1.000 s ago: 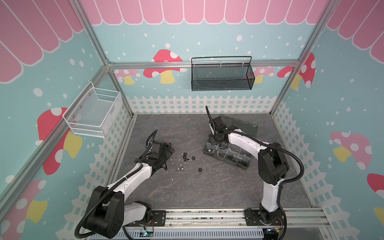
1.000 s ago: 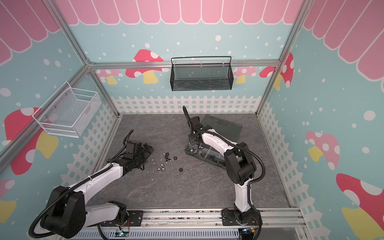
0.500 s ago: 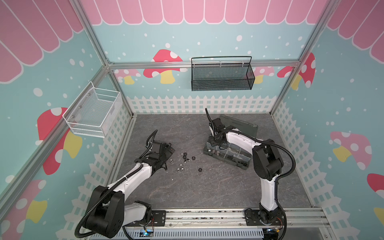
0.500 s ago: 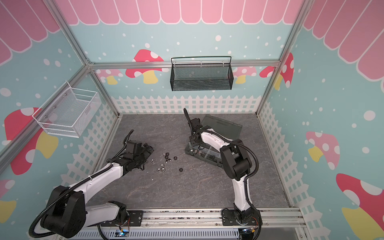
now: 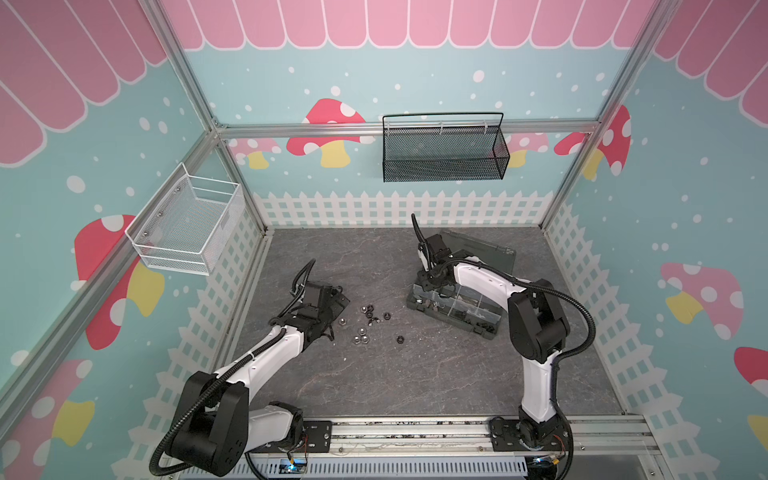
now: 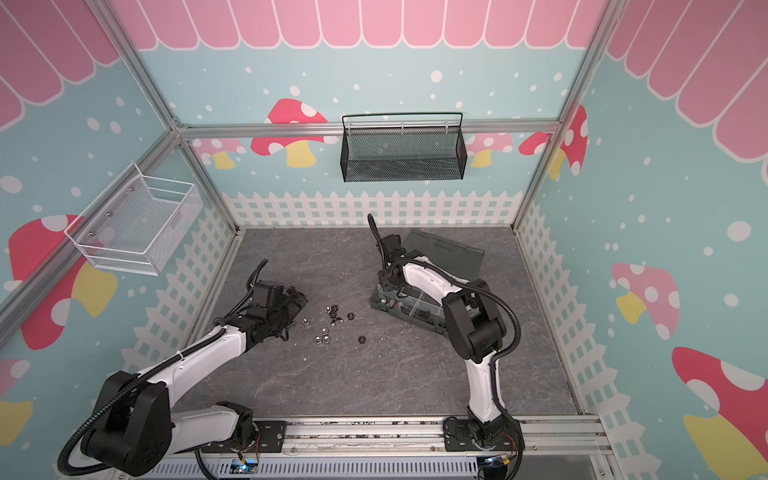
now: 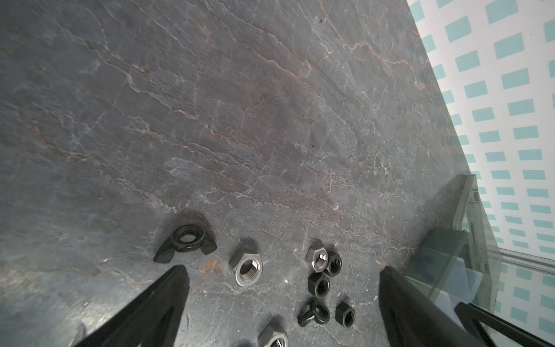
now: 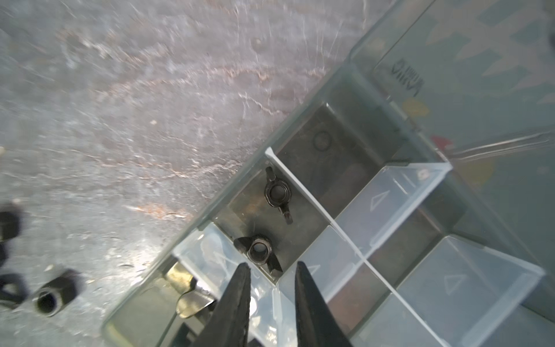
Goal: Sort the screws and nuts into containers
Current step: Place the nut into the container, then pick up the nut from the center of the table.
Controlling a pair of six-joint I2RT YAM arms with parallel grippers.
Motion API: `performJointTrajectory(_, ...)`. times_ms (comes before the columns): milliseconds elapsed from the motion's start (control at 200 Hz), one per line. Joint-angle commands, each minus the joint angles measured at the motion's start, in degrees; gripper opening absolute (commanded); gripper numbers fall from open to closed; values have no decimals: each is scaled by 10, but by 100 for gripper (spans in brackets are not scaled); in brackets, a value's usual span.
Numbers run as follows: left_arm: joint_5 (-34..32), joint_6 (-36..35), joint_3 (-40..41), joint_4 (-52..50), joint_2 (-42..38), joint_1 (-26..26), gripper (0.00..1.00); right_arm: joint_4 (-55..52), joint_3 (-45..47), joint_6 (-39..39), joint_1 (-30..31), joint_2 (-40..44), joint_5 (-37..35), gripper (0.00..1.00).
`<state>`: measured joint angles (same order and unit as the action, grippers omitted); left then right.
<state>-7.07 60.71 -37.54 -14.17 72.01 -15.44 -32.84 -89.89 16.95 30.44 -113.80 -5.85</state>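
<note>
Loose nuts [image 5: 365, 324] [image 6: 328, 326], silver and black, lie on the grey floor with black wing-headed screws among them. In the left wrist view I see a silver nut [image 7: 247, 269], black nuts [image 7: 319, 284] and a winged screw [image 7: 186, 240]. My left gripper [image 7: 283, 270] [image 5: 336, 301] hangs wide open just left of the pile, holding nothing. The containers are cells of the dark organizer box [image 5: 457, 307] [image 6: 415, 309]. My right gripper [image 8: 271, 266] [image 5: 430, 286] is over its left end, jaws slightly apart and empty. Two winged screws [image 8: 277, 193] [image 8: 259, 251] lie in the cell below.
The box's hinged lid [image 5: 482, 249] lies open behind it. A black mesh basket [image 5: 444, 151] hangs on the back wall and a white wire basket [image 5: 187, 226] on the left wall. A black nut [image 8: 55, 296] lies on the floor beside the box.
My right gripper's jaws have parted over the box and that arm's elbow has swung a little. The left arm and the loose pile have not moved.
</note>
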Motion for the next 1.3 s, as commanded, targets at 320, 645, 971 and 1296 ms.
performJointTrajectory(320,-28,33,9,-26,-23,21,100,45,59,-20,110,107,20,36)
performJointTrajectory(645,-29,38,18,-27,-34,23,100,41,55,-51,199,32,50,43)
performJointTrajectory(971,-29,38,21,-27,-38,25,100,22,8,-80,227,-44,38,50)
performJointTrajectory(1296,-33,38,26,-27,-45,28,100,11,-39,-87,229,-100,9,52)
